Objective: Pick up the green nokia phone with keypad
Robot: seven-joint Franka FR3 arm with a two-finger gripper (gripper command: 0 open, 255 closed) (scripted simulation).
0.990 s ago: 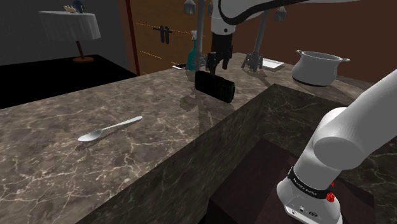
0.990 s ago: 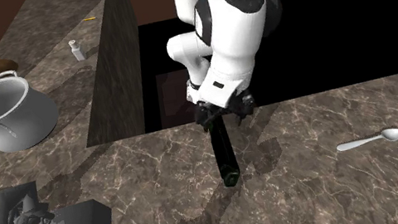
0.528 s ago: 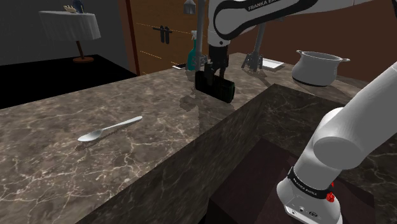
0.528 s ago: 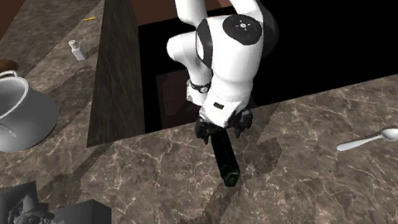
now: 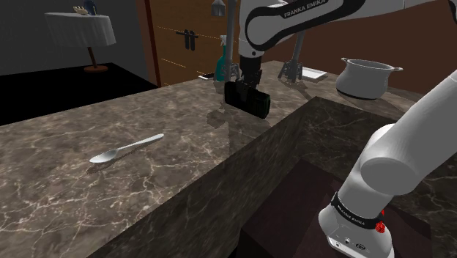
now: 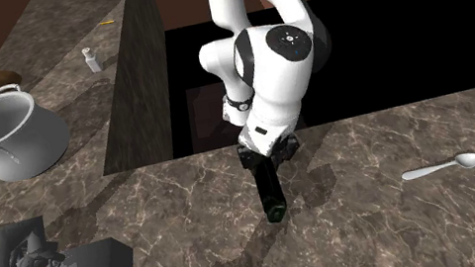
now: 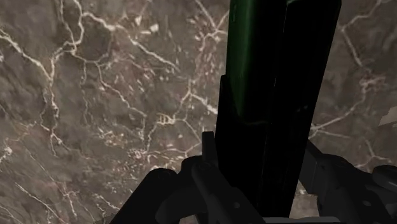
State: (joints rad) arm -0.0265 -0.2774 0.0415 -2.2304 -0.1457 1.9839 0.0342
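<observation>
My pincer (image 5: pixel 246 79) is down over the dark green phone (image 5: pixel 250 101), which stands on its long edge on the worktop (image 5: pixel 146 183), to the shoulder view's left of the grey pot (image 5: pixel 364 79). My fingers (image 7: pixel 191 184) stand apart astride the phone's end, one close at each flank; whether they touch it I cannot tell. The spoon (image 5: pixel 124 150) lies much farther from the pot.
</observation>
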